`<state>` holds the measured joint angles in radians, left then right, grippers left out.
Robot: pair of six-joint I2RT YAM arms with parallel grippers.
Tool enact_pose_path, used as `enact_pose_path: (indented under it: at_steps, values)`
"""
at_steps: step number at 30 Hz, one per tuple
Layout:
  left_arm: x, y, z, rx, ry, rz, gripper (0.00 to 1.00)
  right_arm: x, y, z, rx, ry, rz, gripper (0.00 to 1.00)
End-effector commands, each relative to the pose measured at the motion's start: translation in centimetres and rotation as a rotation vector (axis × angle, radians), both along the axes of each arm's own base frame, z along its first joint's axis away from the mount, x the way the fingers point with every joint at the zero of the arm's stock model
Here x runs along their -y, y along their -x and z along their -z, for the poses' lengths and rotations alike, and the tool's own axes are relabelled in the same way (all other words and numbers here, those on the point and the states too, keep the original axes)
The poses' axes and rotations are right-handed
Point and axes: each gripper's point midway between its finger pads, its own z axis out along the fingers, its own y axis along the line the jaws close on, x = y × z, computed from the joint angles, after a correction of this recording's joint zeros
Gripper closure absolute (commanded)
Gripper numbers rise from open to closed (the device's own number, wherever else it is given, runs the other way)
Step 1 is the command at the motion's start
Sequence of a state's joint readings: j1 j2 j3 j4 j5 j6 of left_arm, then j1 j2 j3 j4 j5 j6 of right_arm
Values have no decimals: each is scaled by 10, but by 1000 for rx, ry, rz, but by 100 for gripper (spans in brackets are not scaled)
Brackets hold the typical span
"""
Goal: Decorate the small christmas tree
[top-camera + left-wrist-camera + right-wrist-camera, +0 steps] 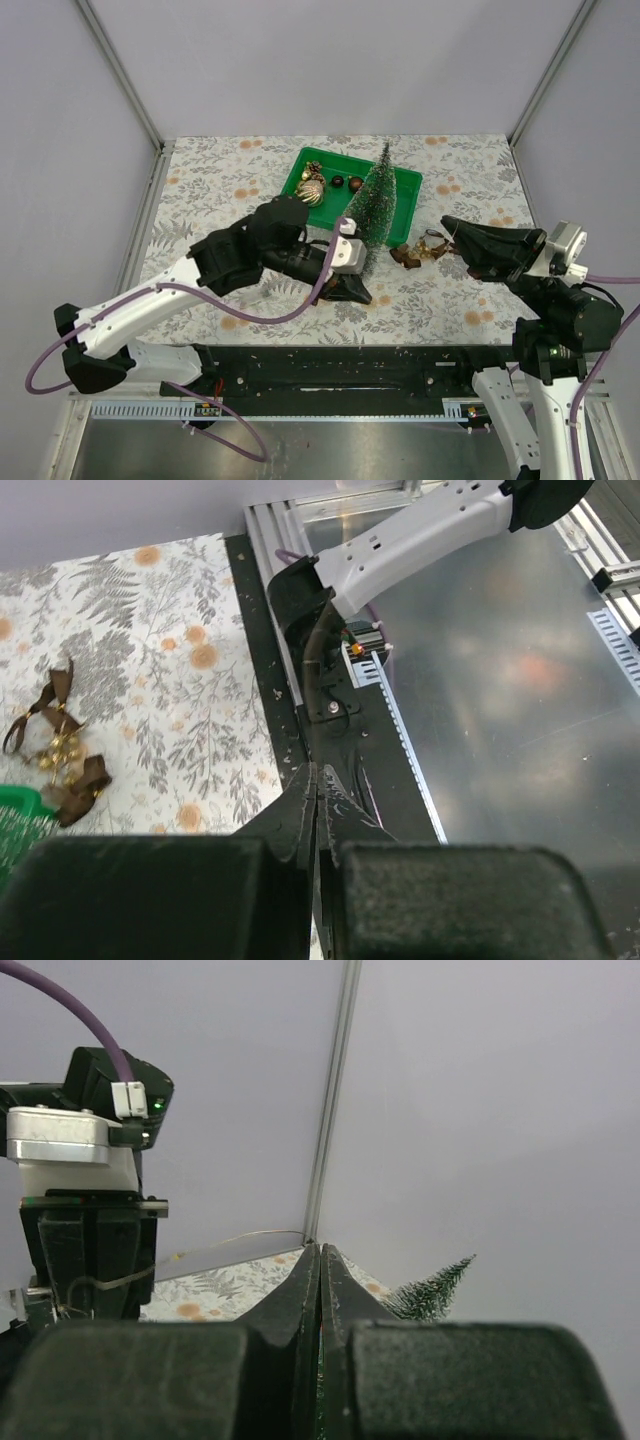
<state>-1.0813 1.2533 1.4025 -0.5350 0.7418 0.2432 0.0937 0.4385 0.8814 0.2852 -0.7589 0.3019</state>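
The small christmas tree [377, 200] stands upright at the near edge of the green tray [404, 184]; its base is hidden behind my left wrist. Its top shows in the right wrist view [437, 1290]. The tray holds a gold ornament [310, 189] and two dark red balls [345, 183]. A brown ribbon with gold bells [418, 250] lies on the table right of the tree and shows in the left wrist view [58, 752]. My left gripper [352, 291] [318, 772] is shut and empty, just in front of the tree. My right gripper [447, 224] [320, 1250] is shut, just right of the ribbon.
The table has a floral cloth [220, 180] and grey walls on three sides. A black rail [330, 695] runs along the near edge. A thin wire [240, 1239] runs left from near my right fingertips; whether it is held cannot be told.
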Motion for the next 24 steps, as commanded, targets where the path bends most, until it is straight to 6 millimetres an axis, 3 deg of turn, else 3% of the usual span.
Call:
enact_pose_path:
  at_steps: [1, 6, 13, 20, 24]
  values:
    - [-36, -5, -31, 28, 84, -61, 100, 6, -12, -19, 44, -14, 61, 100]
    - [-75, -10, -47, 77, 121, -125, 100, 4, -29, -28, 53, -14, 56, 100]
    - [-108, -17, -31, 140, 108, -254, 100, -1, -62, -45, 72, 1, 49, 100]
    - [-127, -65, -16, 89, 95, -508, 100, -1, -105, -57, 87, 18, 93, 100]
    - [-145, -80, -4, 34, 67, -582, 100, 0, -122, -67, 104, 21, 123, 100]
